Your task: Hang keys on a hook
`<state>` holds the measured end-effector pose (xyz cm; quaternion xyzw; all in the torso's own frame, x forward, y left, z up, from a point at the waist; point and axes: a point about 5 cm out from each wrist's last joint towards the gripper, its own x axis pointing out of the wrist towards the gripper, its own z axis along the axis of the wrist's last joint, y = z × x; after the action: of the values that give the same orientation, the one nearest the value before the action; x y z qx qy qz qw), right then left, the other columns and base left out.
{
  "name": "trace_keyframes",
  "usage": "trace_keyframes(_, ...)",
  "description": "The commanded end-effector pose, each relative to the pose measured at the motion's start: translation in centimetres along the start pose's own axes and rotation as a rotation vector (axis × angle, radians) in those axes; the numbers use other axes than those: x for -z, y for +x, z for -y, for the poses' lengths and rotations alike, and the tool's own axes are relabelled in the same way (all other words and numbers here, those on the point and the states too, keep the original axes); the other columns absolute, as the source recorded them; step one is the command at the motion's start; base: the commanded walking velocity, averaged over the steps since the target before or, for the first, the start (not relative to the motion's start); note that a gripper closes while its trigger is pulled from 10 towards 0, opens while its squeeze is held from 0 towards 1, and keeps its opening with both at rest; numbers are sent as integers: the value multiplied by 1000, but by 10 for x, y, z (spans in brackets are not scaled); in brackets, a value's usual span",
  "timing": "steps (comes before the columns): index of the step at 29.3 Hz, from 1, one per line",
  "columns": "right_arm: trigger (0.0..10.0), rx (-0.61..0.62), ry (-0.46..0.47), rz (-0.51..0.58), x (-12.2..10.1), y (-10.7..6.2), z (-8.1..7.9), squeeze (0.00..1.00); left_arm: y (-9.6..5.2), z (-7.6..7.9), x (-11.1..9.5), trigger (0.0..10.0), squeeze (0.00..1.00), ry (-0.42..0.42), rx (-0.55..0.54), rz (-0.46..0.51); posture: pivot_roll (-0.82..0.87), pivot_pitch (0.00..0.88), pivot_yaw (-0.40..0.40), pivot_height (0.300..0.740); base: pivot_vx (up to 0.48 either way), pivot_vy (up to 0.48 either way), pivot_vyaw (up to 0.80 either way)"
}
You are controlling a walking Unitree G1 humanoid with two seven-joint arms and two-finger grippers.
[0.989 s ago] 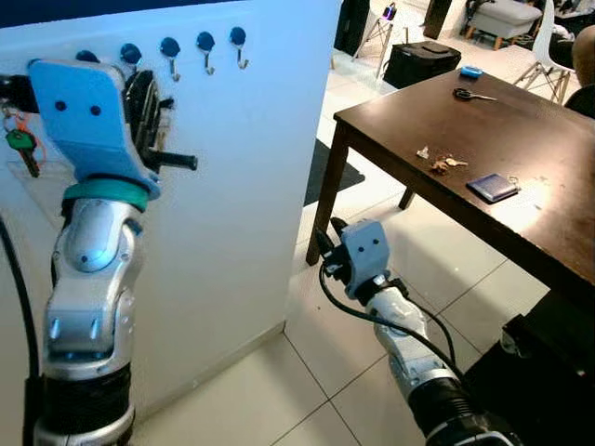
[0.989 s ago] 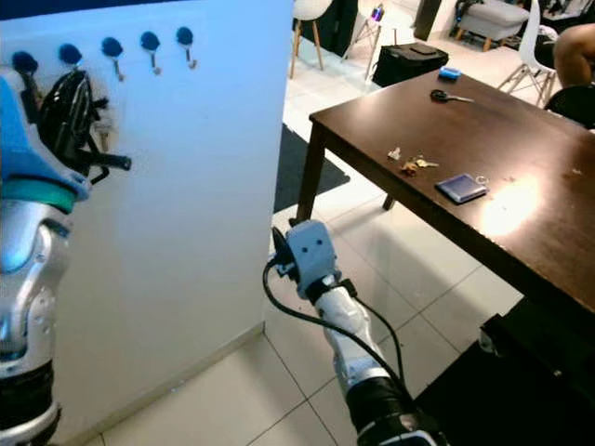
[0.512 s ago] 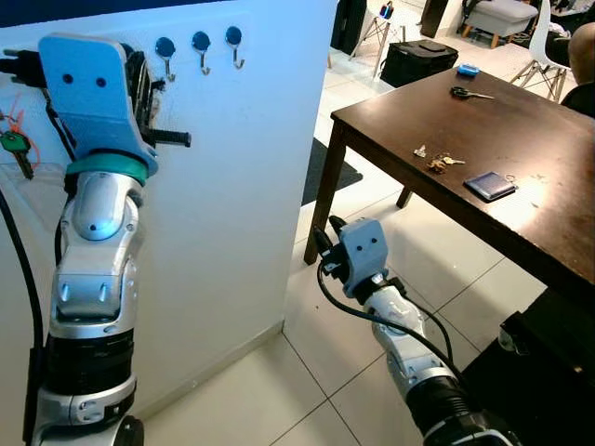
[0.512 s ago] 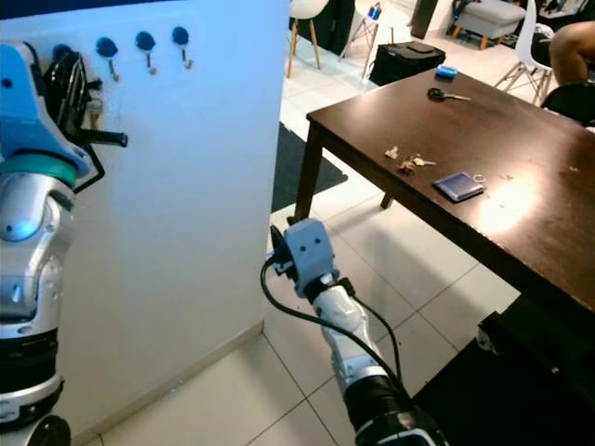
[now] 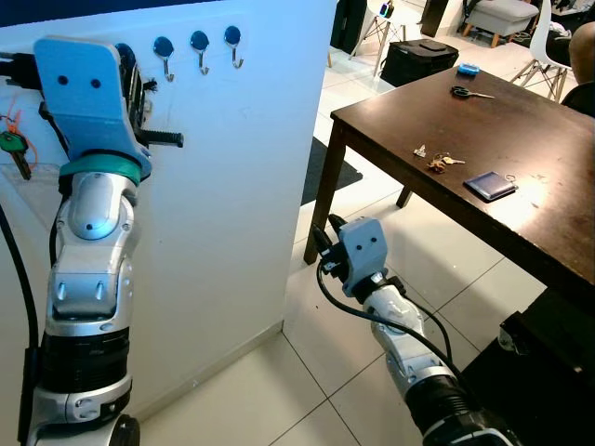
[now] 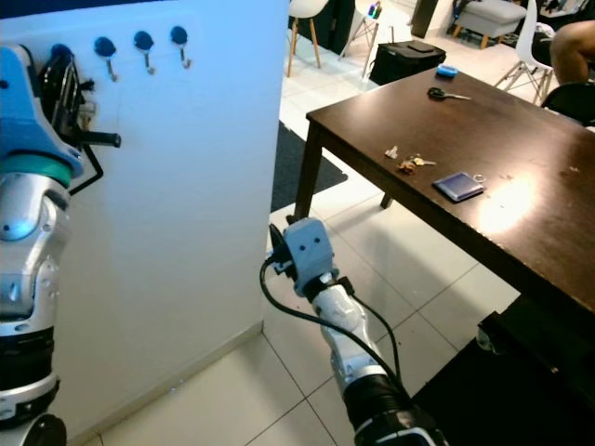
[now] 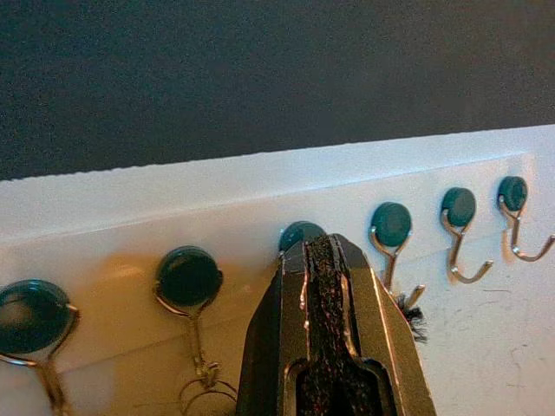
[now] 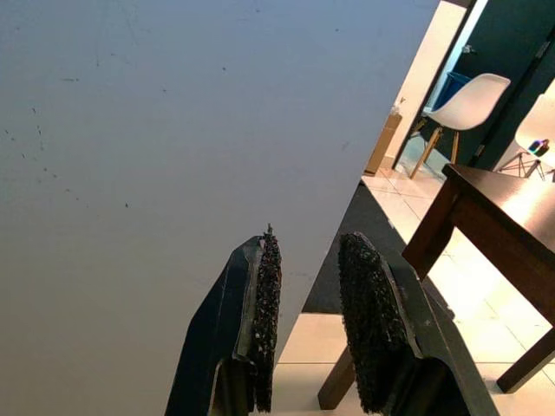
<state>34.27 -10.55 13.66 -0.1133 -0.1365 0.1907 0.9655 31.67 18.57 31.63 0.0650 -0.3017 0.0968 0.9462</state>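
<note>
My left gripper (image 7: 323,247) is raised against the white wall, its fingers pressed shut right in front of one blue-capped hook (image 7: 299,234) in the row. No key shows between the fingers. A key ring (image 7: 206,392) hangs from the neighbouring hook (image 7: 188,277). Beyond my left arm, a green key (image 5: 15,149) dangles on the wall. Three bare hooks (image 5: 198,45) lie to the arm's right. A loose bunch of keys (image 5: 437,163) rests on the dark table. My right gripper (image 8: 308,251) hangs low beside the wall, open and holding nothing.
The dark wooden table (image 5: 558,149) stands to the right with a blue wallet (image 5: 491,187), scissors (image 5: 470,93) and a small blue object (image 5: 470,70) on it. Its leg (image 5: 327,200) is near my right arm (image 5: 364,255). Tiled floor lies below; chairs and a person's shoulder (image 5: 584,51) are beyond.
My left arm has lifted a little towards the hook row and now covers two more hooks. The right arm has stayed put.
</note>
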Motion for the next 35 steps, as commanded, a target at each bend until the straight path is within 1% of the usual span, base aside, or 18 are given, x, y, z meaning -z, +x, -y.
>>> trace_keyframes(1, 10000, 2, 0, -3, 1, 0, 0, 0, -2, -5, 6, 10000, 0, 19, -22, -17, -35, 16, 38, 740, 0, 0, 0)
trace_keyframes(4, 10000, 2, 0, -3, 1, 0, 0, 0, -2, -5, 6, 10000, 0, 19, -22, -17, -35, 16, 38, 740, 0, 0, 0)
trace_keyframes(6, 10000, 1, -1, -3, 1, 0, 0, 0, -3, -8, 7, 10000, 0, 24, -30, -18, -35, 17, 37, 740, 0, 0, 0)
trace_keyframes(11, 10000, 1, -1, -3, 1, 0, 0, 0, -3, -8, 7, 10000, 0, 24, -30, -18, -35, 17, 37, 740, 0, 0, 0)
trace_keyframes(14, 10000, 1, -1, -3, 1, -1, 0, 0, -5, -10, 7, 10000, 0, 28, -32, -20, -34, 18, 36, 740, 0, 0, 0)
trace_keyframes(15, 10000, 1, -2, -3, 1, -1, 0, 0, -8, -13, 8, 10000, 0, 35, -33, -28, -34, 18, 36, 740, 0, 0, 0)
trace_keyframes(18, 10000, 1, -2, -3, 1, -1, 0, 0, -8, -13, 8, 10000, 0, 35, -33, -28, -34, 18, 36, 740, 0, 0, 0)
trace_keyframes(21, 10000, -1, -2, -2, 1, 0, 1, 0, -13, -16, 11, 10000, 0, 46, -34, -44, -30, 19, 32, 740, 0, 0, 0)
trace_keyframes(22, 10000, -1, -3, -3, 1, 0, 1, 0, -24, -18, 20, 10000, 0, 68, -21, -80, -27, 20, 33, 740, 0, 0, 0)
trace_keyframes(25, 10000, -1, -4, -3, 1, 0, 1, 0, -26, -17, 20, 10000, 0, 64, -15, -82, -27, 20, 33, 740, 0, 0, 0)
trace_keyframes(31, 10000, -2, -4, -4, 2, 0, 1, 0, -31, -8, 22, 10000, 0, 43, 23, -98, -26, 16, 32, 740, 0, 0, 0)
trace_keyframes(35, 10000, -2, -4, -4, 2, 0, 1, 0, -31, -6, 22, 10000, 0, 41, 28, -99, -26, 16, 32, 740, 0, 0, 0)
